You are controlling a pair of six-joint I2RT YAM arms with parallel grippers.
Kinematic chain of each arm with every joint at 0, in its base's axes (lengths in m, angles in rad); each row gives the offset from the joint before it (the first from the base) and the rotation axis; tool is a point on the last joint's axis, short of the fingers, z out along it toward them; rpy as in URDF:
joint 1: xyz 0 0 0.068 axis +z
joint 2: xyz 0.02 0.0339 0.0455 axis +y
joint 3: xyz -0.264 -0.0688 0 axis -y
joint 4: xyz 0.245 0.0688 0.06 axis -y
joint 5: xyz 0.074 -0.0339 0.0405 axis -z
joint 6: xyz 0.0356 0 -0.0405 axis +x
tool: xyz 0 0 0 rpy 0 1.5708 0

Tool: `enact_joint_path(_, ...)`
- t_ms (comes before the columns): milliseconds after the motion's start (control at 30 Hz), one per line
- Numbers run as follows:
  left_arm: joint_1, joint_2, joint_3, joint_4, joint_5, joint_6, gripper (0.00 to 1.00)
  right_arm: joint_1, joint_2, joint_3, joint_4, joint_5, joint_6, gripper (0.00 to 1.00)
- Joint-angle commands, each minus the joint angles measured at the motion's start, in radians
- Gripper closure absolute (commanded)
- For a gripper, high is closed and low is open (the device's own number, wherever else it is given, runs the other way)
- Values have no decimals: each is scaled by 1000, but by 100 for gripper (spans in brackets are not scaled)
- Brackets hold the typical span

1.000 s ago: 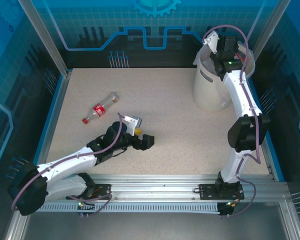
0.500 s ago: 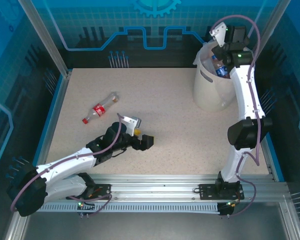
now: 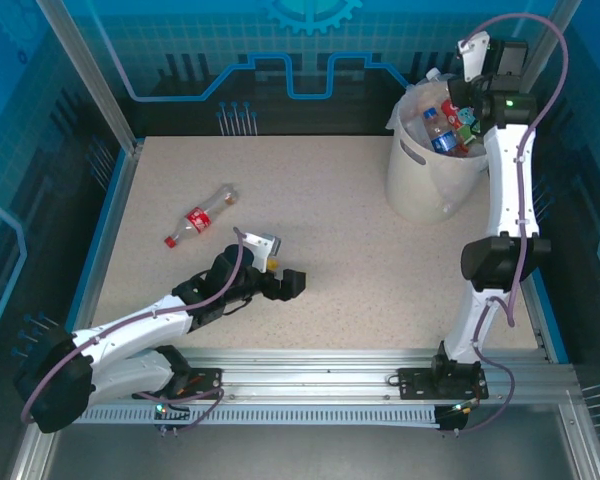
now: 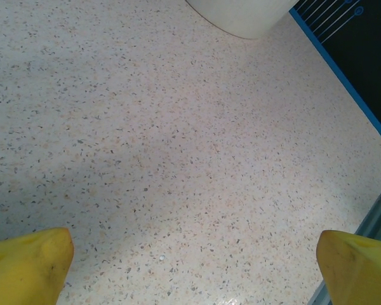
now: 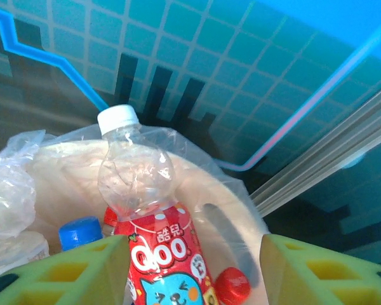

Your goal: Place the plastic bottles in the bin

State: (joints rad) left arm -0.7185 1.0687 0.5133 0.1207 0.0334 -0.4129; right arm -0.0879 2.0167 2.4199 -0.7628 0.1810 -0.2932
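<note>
Plastic bottles (image 3: 445, 128): heaped to the rim of the bin (image 3: 420, 190), far right of table (image 3: 330, 190). Loose bottle (image 3: 199, 218): red-labelled, lying on its side, far left. Right claw (image 5: 193, 244): partly open, empty, above bin. Left claw (image 4: 193, 254): wide apart, empty, near side, nearest the loose bottle. Advice: grip across the label, since a round body may roll. Path looks unobstructed; bin looks nearly full.

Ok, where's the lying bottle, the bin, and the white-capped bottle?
lying bottle (image 3: 197, 220): top view, red label.
bin (image 3: 420, 188): top view, outer wall.
white-capped bottle (image 5: 119, 119): right wrist view, cap.
</note>
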Motion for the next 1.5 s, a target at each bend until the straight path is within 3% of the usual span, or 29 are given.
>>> enact_joint_path(0, -4, 5, 13, -15, -28, -6, 1, -29, 52, 19, 3, -104, 117, 42)
enact_joint_path(200, -5, -10, 9, -25, -45, -7, 1, -55, 67, -72, 56, -192, 166, 38)
enact_joint_path(333, 2, -8, 27, -60, -68, -36, 3, -56, -43, -337, 188, -231, 200, 44)
enact_joint_path(467, 58, 6, 104, -230, -126, -107, 5, -63, -123, -503, 279, -253, 240, 49)
enact_joint_path(633, 195, -41, 158, -384, -150, -227, 5, -65, -123, -400, 201, -260, 215, 43)
enact_joint_path(800, 327, -99, 176, -523, -273, -358, 4, -57, -166, -296, 137, -268, 206, 27)
enact_joint_path(867, 392, -107, 171, -547, -275, -401, 3, -48, -198, -290, 113, -277, 199, 24)
enact_joint_path(967, 488, -89, 170, -550, -260, -433, 1, -17, -287, -362, 105, -275, 186, 21)
enact_joint_path(1133, 661, 14, 184, -456, -221, -455, 1, 41, -502, -639, 186, -326, 249, 21)
enact_joint_path(1200, 716, 76, 214, -411, -206, -410, 1, 68, -571, -732, 198, -346, 279, 21)
enact_joint_path(1367, 743, 305, 444, -440, -170, 68, 1, 124, -719, -934, 196, -367, 304, 21)
enact_joint_path(1467, 742, 450, 574, -504, -187, 231, 1, 130, -800, -1038, 192, -411, 349, 21)
